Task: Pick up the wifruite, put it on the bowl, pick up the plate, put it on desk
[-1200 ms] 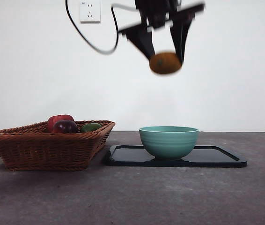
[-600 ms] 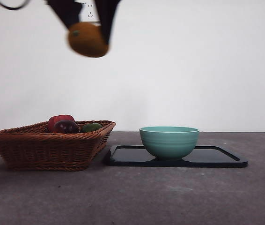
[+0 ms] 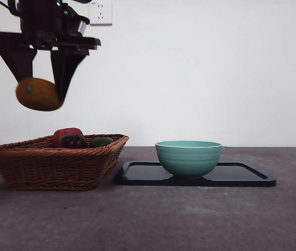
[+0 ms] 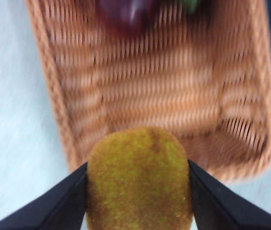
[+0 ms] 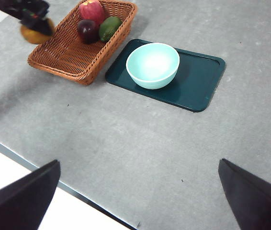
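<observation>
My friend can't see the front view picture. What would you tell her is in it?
A black pincer holds a brownish-orange fruit in the air above a wicker basket of fruit. To the right, a teal bowl sits on a dark tray on the grey table.

Woven wicker basket point(image 3: 54, 162), fuzzy wifruite point(image 4: 139, 179)
</observation>
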